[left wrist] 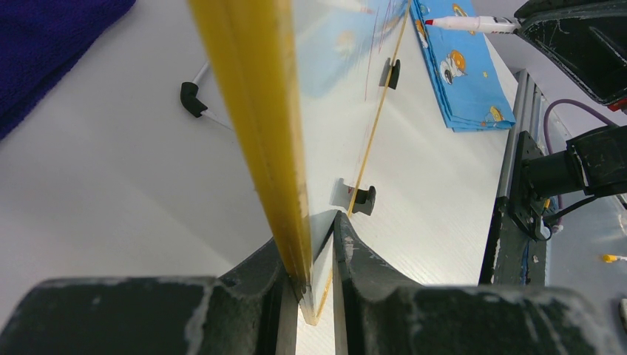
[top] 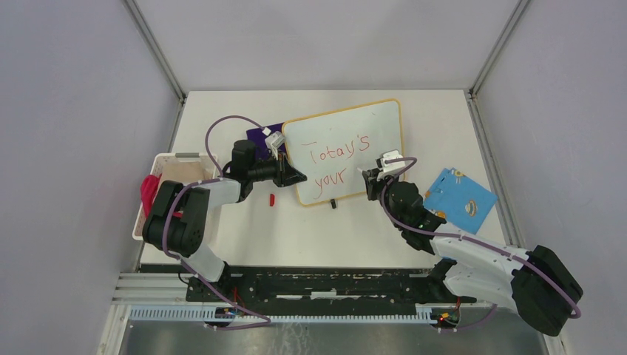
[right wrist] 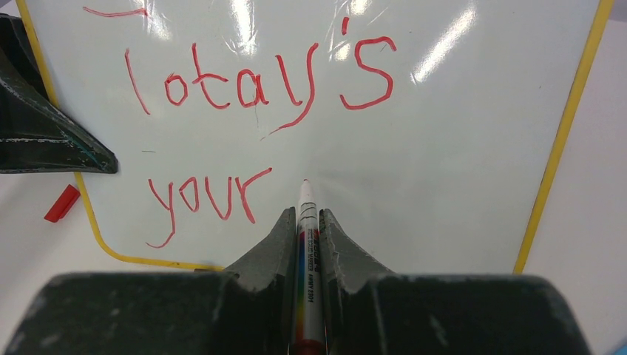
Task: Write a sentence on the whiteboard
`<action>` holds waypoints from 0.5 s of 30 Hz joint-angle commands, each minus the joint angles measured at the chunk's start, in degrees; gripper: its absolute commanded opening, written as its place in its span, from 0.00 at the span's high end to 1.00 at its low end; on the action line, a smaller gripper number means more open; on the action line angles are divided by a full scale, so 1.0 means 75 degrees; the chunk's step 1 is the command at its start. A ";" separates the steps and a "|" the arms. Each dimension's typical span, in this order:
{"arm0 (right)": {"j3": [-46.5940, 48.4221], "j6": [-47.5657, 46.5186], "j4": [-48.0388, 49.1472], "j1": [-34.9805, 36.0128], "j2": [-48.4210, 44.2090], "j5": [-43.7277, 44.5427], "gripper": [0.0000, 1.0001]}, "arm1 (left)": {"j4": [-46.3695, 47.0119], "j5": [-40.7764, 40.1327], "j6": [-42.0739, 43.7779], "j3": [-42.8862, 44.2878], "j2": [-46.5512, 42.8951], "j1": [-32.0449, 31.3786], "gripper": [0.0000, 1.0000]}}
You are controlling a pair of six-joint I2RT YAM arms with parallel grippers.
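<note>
- The glossy white rectangular whiteboard (top: pixel 347 148) with its thin yellow-orange frame sits mid-table, toward the far edge. It is tipped up on two small black feet (left wrist: pixel 362 200) along its near edge
- The left gripper (top: pixel 292 176) is clamped on the frame at the board's left edge, one jaw on each face. The right gripper (right wrist: pixel 303 222) is closed around a slim white marker with a rainbow-striped barrel (right wrist: pixel 307 259), tip forward
- The red handwritten sentence (right wrist: pixel 251 81) reads "Totay's" over "your", and the last word is not yet there. The tip sits just right of "your"; you cannot tell whether it touches the board
- Handling, as a judgement: the board looks light, thin and stiff, with a slick face. Hold it by the frame only, as the left gripper does. Pen pressure could rock it on its feet, so press lightly. The smooth marker barrel may slide in the jaws
- Around it: a small red marker cap (top: pixel 272 200) lies on the white table (top: pixel 325 237) just off the board's near-left corner
- A dark purple cloth (top: pixel 262 137) lies by the board's far-left side, and a blue patterned cloth (top: pixel 458 200) lies toward the right edge
- A white basket (top: pixel 174 159) stands at the left edge
- None of these block the open white space to the right of "your"
</note>
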 commanded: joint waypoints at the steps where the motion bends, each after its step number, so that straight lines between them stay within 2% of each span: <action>1: 0.0015 -0.0049 0.0217 0.0050 -0.0142 -0.0117 1.00 | -0.0976 -0.1376 0.0852 -0.0135 0.0454 -0.0141 0.98; 15: 0.0062 -0.0378 0.0240 0.0490 -0.0071 0.0290 1.00 | -0.0978 -0.1380 0.0863 -0.0132 0.0466 -0.0147 0.98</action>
